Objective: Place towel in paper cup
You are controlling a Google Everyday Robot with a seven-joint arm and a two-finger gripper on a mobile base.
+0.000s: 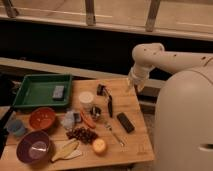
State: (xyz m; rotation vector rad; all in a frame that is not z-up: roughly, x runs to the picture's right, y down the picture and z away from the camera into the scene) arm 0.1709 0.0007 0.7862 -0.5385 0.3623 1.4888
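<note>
Towel [70, 119], judged to be the crumpled grey-blue cloth, lies centre-left on the counter [136, 144], just below and left of the white paper cup [86, 99]. Gripper [134, 85] hangs over the counter's upper right edge, well apart from both.

Recommendation: descend from above and pinch the cloth at its highest fold. Lift it clear of the crowded items around it, then centre it over the cup mouth before letting go.

Jaws: part open. Nothing seen held or touched.
</note>
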